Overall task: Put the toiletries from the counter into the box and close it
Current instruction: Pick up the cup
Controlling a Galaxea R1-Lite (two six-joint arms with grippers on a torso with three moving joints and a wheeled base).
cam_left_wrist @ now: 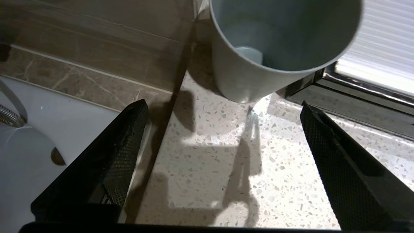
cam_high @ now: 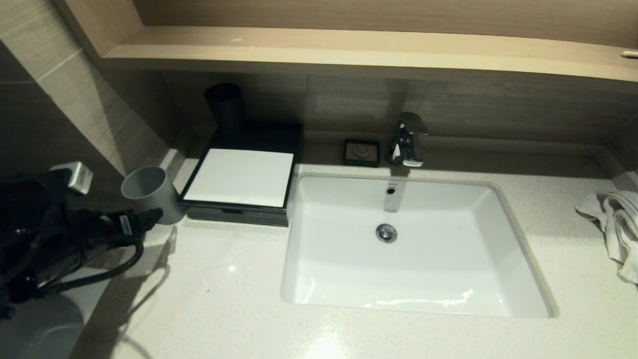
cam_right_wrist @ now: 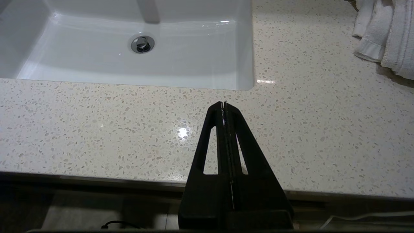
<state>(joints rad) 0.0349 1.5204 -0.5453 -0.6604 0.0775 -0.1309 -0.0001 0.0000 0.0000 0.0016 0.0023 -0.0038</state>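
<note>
No toiletries are showing on the counter (cam_high: pixel 224 299); whether they are already inside the box (cam_high: pixel 241 179) cannot be told. The box is sitting at upper left of centre in the head view, left of the basin (cam_high: pixel 413 244), and looks shut. The left gripper (cam_left_wrist: pixel 223 129) is hovering at the left edge of that view, fingers spread wide and empty, facing the cup (cam_high: pixel 149 192). The right gripper (cam_right_wrist: pixel 224 105) is hanging parked, fingers pressed together. Such packets would likely be light, slick and crinkly, best pinched mid-length. The drawer front probably slides easily under a low push.
</note>
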